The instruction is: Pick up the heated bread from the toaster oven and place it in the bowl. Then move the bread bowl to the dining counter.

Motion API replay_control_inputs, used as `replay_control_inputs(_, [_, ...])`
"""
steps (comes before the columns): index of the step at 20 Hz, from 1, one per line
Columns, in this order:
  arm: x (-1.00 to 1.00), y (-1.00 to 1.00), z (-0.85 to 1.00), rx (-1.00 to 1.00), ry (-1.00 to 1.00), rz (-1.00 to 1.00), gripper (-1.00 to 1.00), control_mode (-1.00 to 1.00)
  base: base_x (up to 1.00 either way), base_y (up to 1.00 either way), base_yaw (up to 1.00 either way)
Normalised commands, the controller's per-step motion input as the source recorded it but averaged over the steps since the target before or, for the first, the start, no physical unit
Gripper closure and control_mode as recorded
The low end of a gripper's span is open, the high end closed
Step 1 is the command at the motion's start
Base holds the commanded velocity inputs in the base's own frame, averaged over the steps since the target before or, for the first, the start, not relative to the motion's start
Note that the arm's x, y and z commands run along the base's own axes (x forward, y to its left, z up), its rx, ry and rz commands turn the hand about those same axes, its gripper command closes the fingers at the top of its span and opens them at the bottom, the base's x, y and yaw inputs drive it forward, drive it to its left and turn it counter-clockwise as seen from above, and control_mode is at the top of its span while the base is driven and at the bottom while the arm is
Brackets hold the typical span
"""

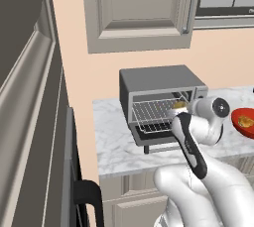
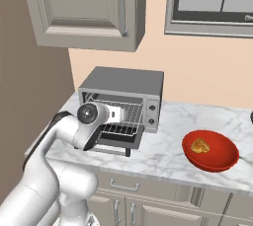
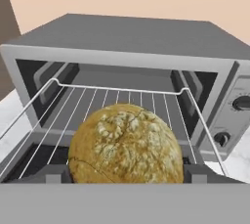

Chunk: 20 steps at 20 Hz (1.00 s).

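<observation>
Peach-coloured wall and beige panelled cabinets (image 2: 84, 8) back a white, grey-veined marble surface (image 2: 168, 151) set over more beige cabinets; on it stands the dark grey boxy toaster oven (image 1: 158, 102), its drop-down door lowered and its wire rack (image 3: 117, 105) drawn out towards me; my end effector (image 3: 126, 176) is at the mouth of the oven, spread wide, with one dark fingertip on each side of the small round golden-brown bread (image 3: 126, 145); the bread is held between my fingers, lifted above the rack; from the left base camera a bit of the bread (image 1: 179, 105) peeks out just above my white wrist, in front of the oven's opening; the oven's control panel with two dark knobs (image 3: 234, 115) is on its right side; well apart from the oven, further right along the same surface, sits the shallow round bright red bowl (image 2: 217, 158), and a paler orange-yellow piece of food (image 2: 200, 146) lies inside it.
</observation>
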Motion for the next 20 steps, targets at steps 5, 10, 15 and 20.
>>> replay_control_inputs(5, [-0.29, -0.70, 0.17, 0.00, 0.06, -0.07, 1.00, -1.00, 0.00, 0.00, 0.00])
replay_control_inputs(10, [-0.16, -0.89, 0.14, -0.01, 0.17, -0.14, 1.00, -1.00, 0.00, 0.00, 0.00])
replay_control_inputs(15, [-0.01, -0.99, 0.01, -0.02, 0.20, -0.19, 1.00, -1.00, 0.00, 0.00, 0.00])
replay_control_inputs(20, [0.05, -1.00, 0.00, 0.00, 0.28, -0.21, 1.00, -1.00, 0.00, 0.00, 0.00])
